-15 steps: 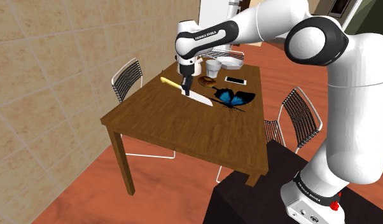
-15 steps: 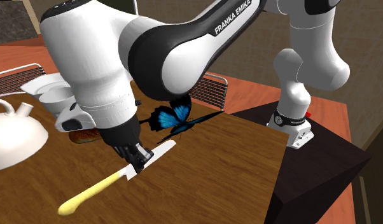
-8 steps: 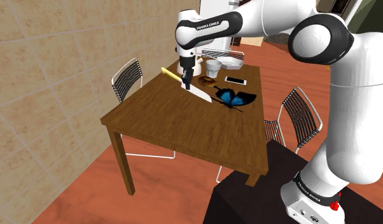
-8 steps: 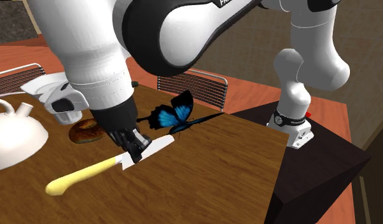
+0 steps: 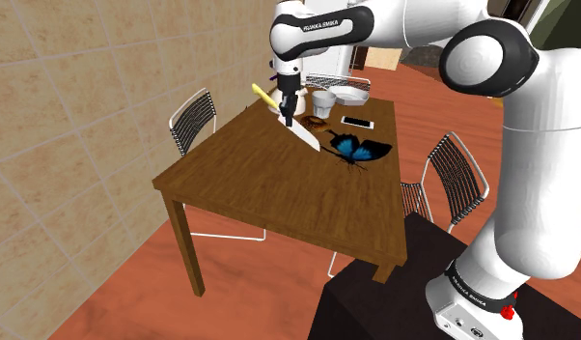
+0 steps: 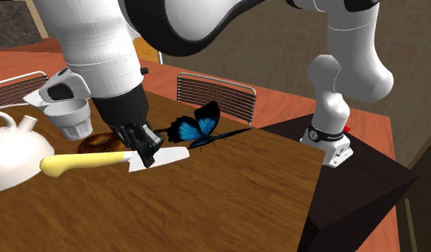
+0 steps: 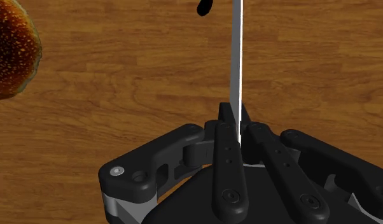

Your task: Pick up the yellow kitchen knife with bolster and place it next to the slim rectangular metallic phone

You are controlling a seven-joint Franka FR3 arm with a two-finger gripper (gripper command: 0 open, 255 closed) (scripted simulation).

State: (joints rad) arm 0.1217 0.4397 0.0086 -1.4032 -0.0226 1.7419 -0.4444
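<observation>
A knife with a yellow handle (image 5: 262, 94) and a white blade (image 5: 305, 140) hangs tilted above the wooden table (image 5: 260, 188). My gripper (image 5: 288, 120) is shut on the blade close to the handle. The second exterior view has the handle (image 6: 78, 162) sticking out level to its left, the blade (image 6: 171, 154) to its right, and the gripper (image 6: 144, 158) clasped between them. Seen from the wrist, the blade (image 7: 236, 70) runs edge-on out of the gripper (image 7: 238, 119). The slim phone (image 5: 357, 122) lies flat near the table's far end, beyond the knife.
A blue butterfly figure (image 5: 354, 148) sits on the table beside the knife tip. A brown doughnut (image 5: 315, 123), white cups (image 5: 324, 99) and a white teapot (image 6: 10, 150) crowd the far end. Wire chairs (image 5: 194, 118) stand at both long sides.
The gripper has risen with the knife, lifting it off the table, and has drifted toward the table's far end. The handle has swung up from about level to higher than the blade tip.
</observation>
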